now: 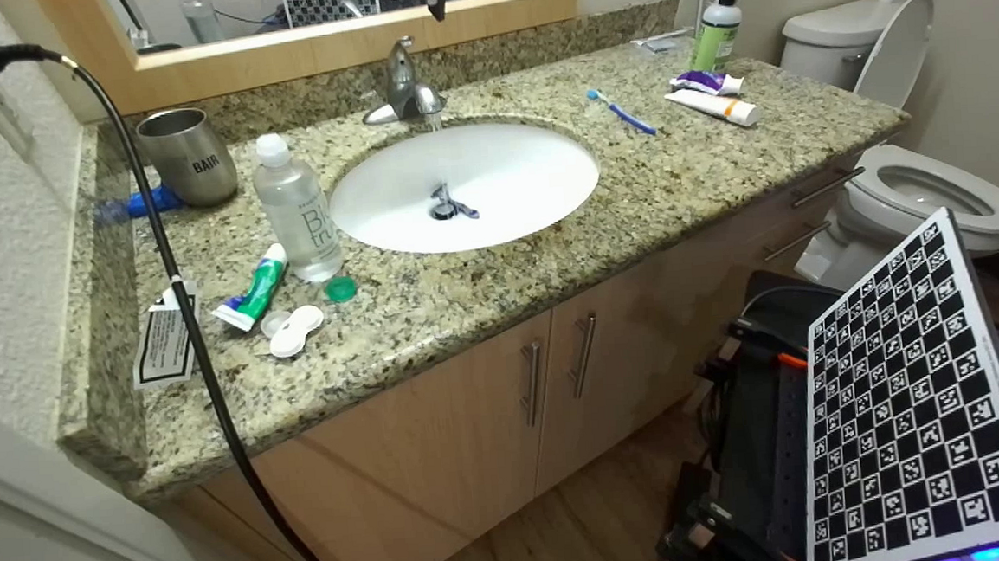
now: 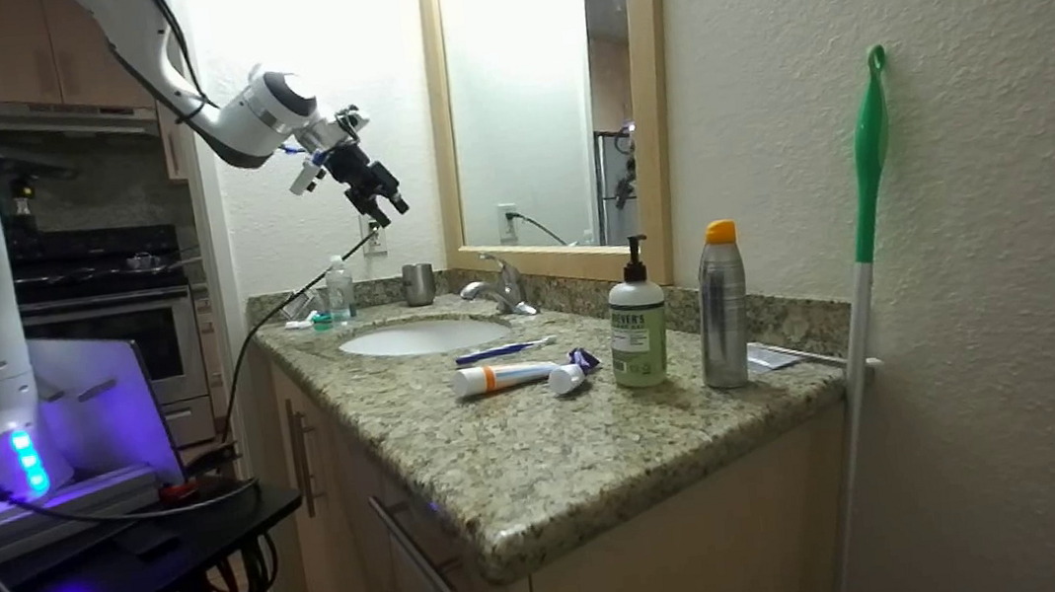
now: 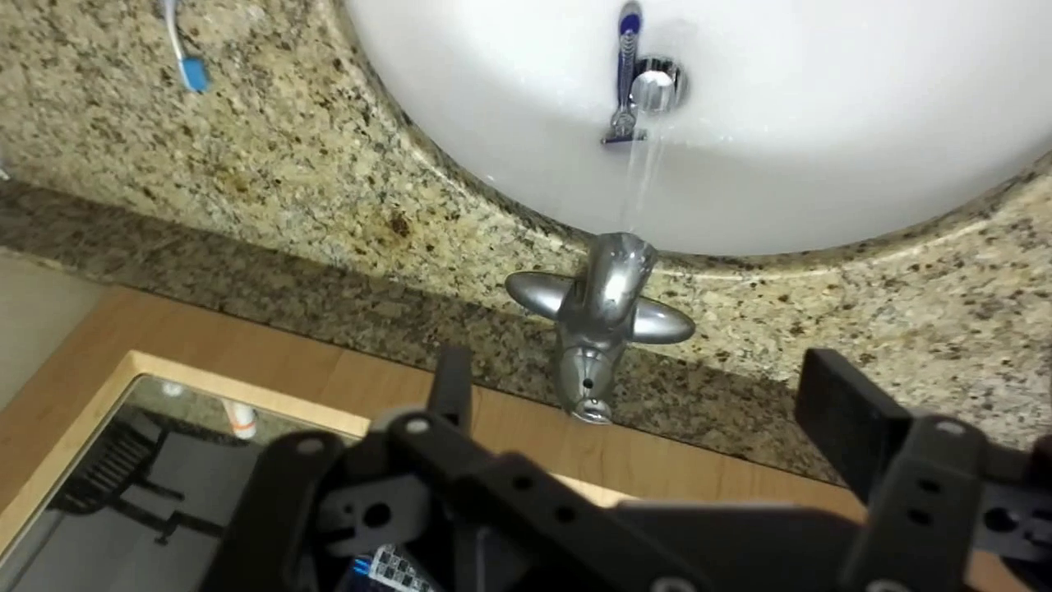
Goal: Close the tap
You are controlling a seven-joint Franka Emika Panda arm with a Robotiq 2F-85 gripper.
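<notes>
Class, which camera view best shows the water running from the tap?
The wrist view: the stream shows from the tap toward the drain. In an exterior view, only a short piece shows below the spout; in an exterior view with the sink at a shallow angle, none can be made out.

A: Way in to the tap?
B: From above, or over the sink; open air on both. Gripper high, jaws well apart.
A: Low, in front?
B: Water stream in the way.
A: Behind?
B: Tight. Backsplash and mirror frame close.
A: Sides?
B: One side, metal cup and clear bottle upright, black cord slanting past. Opposite, toothbrush flat, passable above; soap bottle and spray can upright, well off.
</notes>
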